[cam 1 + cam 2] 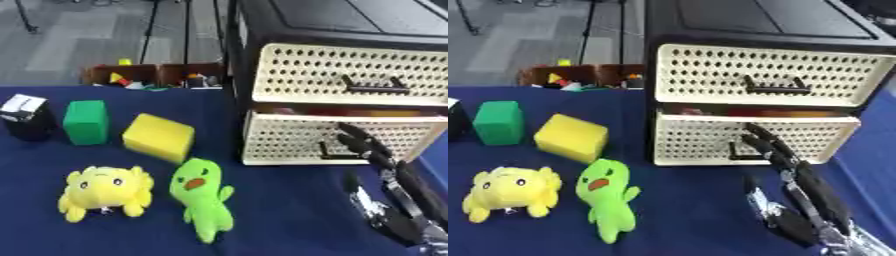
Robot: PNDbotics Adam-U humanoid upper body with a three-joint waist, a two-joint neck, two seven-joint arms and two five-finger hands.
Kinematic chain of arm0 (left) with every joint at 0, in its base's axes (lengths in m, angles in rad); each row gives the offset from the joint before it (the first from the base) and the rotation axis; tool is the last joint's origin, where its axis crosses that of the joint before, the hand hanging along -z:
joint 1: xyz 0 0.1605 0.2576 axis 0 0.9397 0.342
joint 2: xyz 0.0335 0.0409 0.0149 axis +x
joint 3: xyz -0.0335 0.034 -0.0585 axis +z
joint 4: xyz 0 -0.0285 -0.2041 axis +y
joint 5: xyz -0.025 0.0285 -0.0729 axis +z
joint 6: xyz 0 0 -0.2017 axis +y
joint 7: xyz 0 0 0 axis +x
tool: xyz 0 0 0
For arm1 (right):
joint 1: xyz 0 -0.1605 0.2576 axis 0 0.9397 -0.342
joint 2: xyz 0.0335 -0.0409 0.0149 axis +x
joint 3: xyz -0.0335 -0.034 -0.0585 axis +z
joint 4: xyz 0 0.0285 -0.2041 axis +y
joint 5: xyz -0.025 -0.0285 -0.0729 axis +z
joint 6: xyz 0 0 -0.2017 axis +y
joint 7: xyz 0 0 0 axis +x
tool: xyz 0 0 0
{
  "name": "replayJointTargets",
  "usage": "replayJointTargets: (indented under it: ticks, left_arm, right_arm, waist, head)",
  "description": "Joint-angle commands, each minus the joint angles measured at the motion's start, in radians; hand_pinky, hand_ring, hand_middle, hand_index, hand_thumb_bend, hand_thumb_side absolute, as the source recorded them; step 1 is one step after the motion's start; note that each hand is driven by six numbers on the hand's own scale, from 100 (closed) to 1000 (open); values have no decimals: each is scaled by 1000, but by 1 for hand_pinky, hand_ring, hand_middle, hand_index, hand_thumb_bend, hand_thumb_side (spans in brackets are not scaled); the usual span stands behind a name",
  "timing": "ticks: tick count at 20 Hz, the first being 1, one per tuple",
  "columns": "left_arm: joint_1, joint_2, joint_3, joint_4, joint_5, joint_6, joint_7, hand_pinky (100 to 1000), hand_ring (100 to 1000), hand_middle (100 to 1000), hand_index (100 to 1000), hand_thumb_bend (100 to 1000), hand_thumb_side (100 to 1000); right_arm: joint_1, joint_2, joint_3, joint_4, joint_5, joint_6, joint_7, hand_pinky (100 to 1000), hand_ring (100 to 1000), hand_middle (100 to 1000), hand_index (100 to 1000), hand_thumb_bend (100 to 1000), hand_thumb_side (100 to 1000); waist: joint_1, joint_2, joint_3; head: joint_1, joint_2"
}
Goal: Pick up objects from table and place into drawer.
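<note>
Right hand (802, 200), black with silver joints, enters from the lower right of the frame; fingers released, extended, tips (761, 134) at the dark handle (745, 152) of the lower cream perforated drawer (702, 140). Contact with the handle cannot be confirmed. That drawer stands pulled partway out of the black cabinet (754, 20); upper cream perforated drawer (710, 70) sits closed above it.

Objects on the dark blue tablecloth (289, 200), left half of frame: yellow plush animal (105, 190) at lower left, green plush duck (203, 195) just beside it; yellow foam block (159, 136) and green foam block (86, 121) behind; black box with white label (26, 117) at far left.
</note>
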Motion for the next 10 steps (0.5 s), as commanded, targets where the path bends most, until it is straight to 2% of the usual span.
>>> replayJointTargets:
  ticks: [1,5,10]
  left_arm:
    - [8,19,15,-19,-5,3,7,333,492,533,707,153,815]
    - [16,23,20,-19,-17,7,17,337,495,535,708,165,813]
    - [25,23,22,-19,-28,12,25,341,499,537,709,172,812]
  right_arm:
    - [30,11,23,-2,57,-45,37,686,762,814,858,100,1000]
    - [73,22,34,-2,92,-164,19,676,748,801,854,100,1000]
    - [142,33,31,-2,143,-272,-59,668,762,819,856,100,1000]
  waist:
    - [6,-47,-22]
    - [11,-96,-65]
    - [11,-149,-100]
  head:
    - [28,38]
    - [66,96]
    - [101,135]
